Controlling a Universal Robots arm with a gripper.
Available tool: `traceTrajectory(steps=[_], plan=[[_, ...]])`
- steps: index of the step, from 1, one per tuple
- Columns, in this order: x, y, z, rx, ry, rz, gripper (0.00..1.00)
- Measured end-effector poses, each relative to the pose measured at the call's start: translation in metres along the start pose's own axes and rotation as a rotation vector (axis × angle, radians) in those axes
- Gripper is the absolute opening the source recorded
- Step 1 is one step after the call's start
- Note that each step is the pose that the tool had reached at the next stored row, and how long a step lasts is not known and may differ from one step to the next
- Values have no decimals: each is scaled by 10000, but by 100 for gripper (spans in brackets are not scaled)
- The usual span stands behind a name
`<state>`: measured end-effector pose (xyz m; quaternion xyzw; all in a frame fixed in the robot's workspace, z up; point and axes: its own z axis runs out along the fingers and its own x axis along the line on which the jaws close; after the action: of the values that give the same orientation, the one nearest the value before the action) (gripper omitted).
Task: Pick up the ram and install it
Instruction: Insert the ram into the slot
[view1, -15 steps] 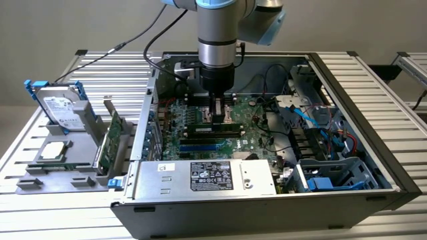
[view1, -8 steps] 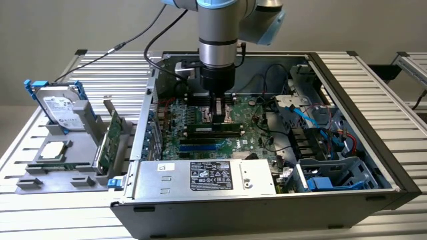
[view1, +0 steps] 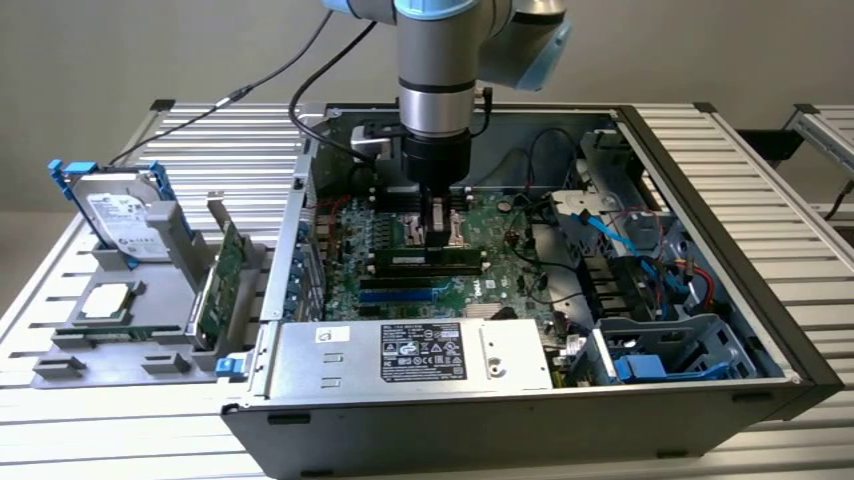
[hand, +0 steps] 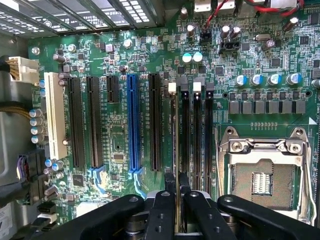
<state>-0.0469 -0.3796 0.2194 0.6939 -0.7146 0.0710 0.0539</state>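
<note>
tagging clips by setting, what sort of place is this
Probably a robotics lab or test bench for computer assembly: an open computer case on a slatted metal table, a hard drive propped in a grey fixture, and the claw gripping the ram.

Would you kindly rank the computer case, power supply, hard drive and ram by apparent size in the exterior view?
1. computer case
2. power supply
3. hard drive
4. ram, gripped by the pincer
</note>
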Motion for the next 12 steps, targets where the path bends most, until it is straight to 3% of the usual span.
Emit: traceTrajectory(steps=[3, 4, 7, 12], plan=[[2, 0, -12, -7, -2, -1, 14], [8, -2, -43, -22, 34, -6, 14], [15, -2, -85, -23, 52, -5, 14], [16, -3, -90, -13, 71, -4, 14]])
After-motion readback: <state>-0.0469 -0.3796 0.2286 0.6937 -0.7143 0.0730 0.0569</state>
